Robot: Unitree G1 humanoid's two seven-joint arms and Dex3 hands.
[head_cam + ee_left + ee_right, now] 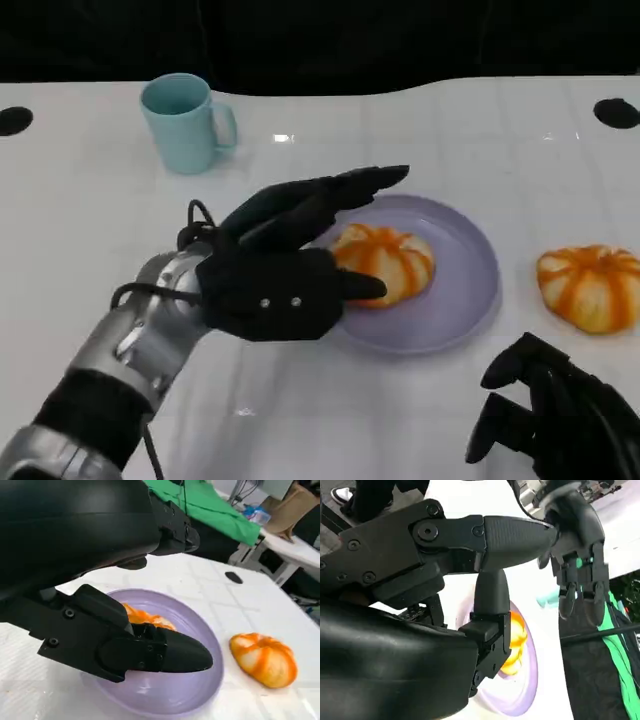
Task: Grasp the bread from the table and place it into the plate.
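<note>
We see the left hand (285, 270) over the near-left rim of the lilac plate (470, 300), fingers spread and extended over the plate toward the table's right edge, gripping nothing. One bread roll (385, 262) lies inside the plate, in its left half, just beyond the thumb; whether the thumb touches it we cannot tell. A second bread roll (590, 287) rests on the bare table, just beside the plate, toward the table's right edge. We judge the right hand (560, 415), at the near-right corner with its fingers curled in on nothing, the nearer to that second roll, which lies beyond it toward the far edge. A pale blue mug (185, 122) stands near the far-left corner. No brand, label or writing can be read on anything.
</note>
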